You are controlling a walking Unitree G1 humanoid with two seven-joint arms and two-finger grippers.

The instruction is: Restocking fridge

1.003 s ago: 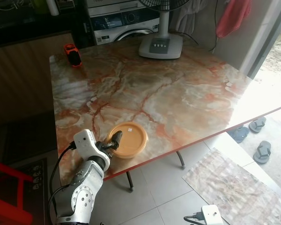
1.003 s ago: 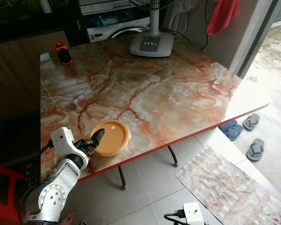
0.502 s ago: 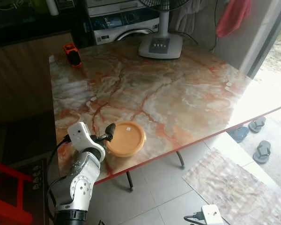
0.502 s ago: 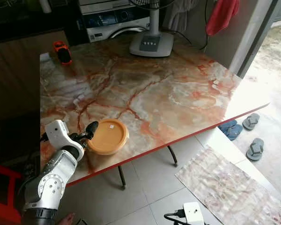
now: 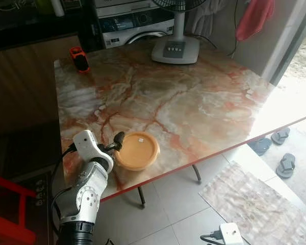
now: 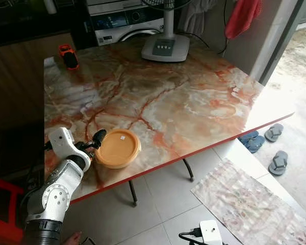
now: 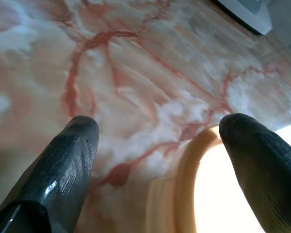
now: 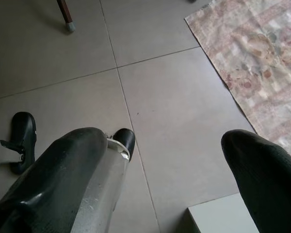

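Note:
A round orange lidded container [image 5: 137, 150] lies on the marble table [image 5: 194, 102], close to its front left edge. My left gripper [image 5: 117, 143] is at the container's left side and is open. In the left wrist view the container's rim [image 7: 184, 184] lies between the two fingers; one finger [image 7: 72, 150] is over bare marble and the other is over the lid. My right gripper [image 8: 165, 138] hangs open above the tiled floor with nothing in it.
A fan's white base [image 5: 175, 50] stands at the table's far edge, and an orange and black object [image 5: 79, 58] at the far left corner. A patterned mat [image 5: 255, 204] and sandals [image 5: 283, 153] lie on the floor at the right.
My left arm has shifted a little to the left and away from me, so its fingertips now sit at the container's left side. The container has stayed in place.

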